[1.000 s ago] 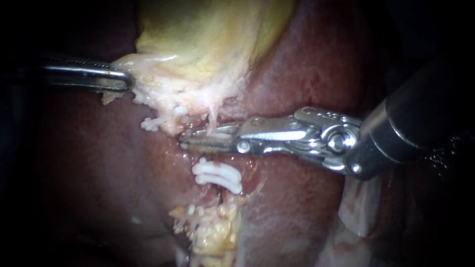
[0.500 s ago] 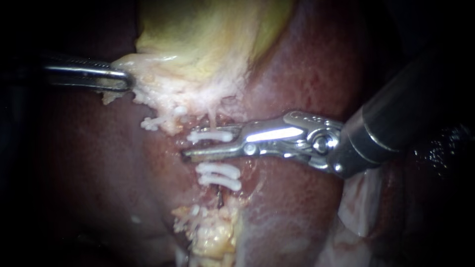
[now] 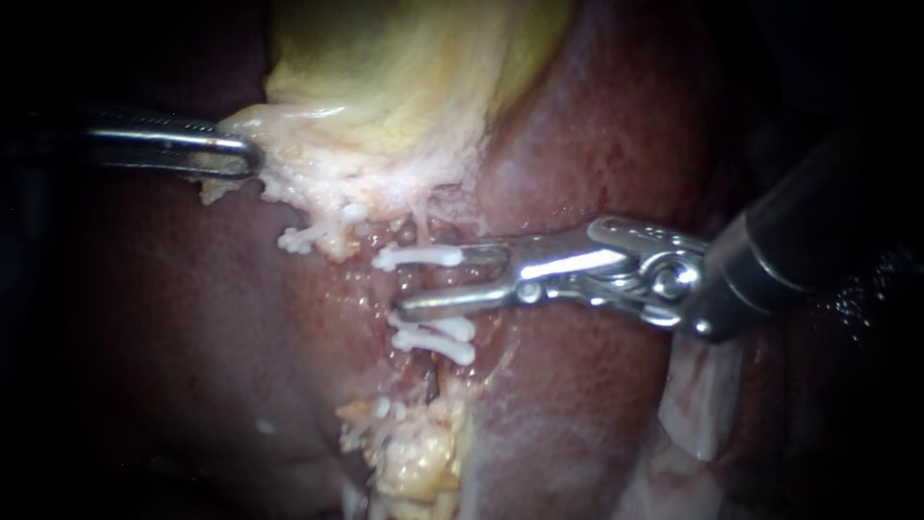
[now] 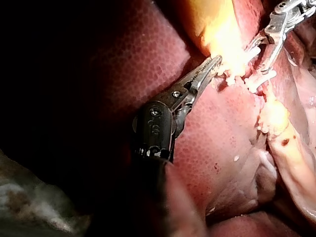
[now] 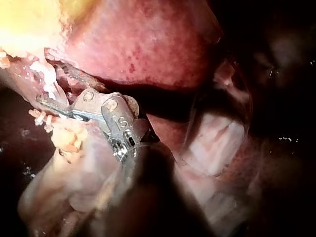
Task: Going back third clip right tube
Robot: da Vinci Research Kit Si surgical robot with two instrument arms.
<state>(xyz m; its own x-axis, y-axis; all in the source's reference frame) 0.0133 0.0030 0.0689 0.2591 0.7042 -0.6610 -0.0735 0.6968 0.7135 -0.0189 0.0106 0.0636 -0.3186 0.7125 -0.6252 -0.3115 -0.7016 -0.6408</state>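
L instrument [image 3: 246,154], 10 o'clock: jaws clamped on pale edge of gallbladder [image 3: 404,77]. Centre: right tube [image 3: 417,229] runs 12 to 6, carrying top clip [image 3: 419,257] and lower pair of clips [image 3: 435,339], gap btwn. R instrument [image 3: 433,281] enters from 3 o'clock, jaws apart, gripping nothing, lower jaw across that gap. We judge tube soft, wet, thin, tears easily; clips light, stiff, could shift if bumped. Take no hold on tube; if needed, grab gallbladder edge.

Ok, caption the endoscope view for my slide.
Right tool, jaws open, beside the top clip; two clips just below; left tool at the gallbladder edge.
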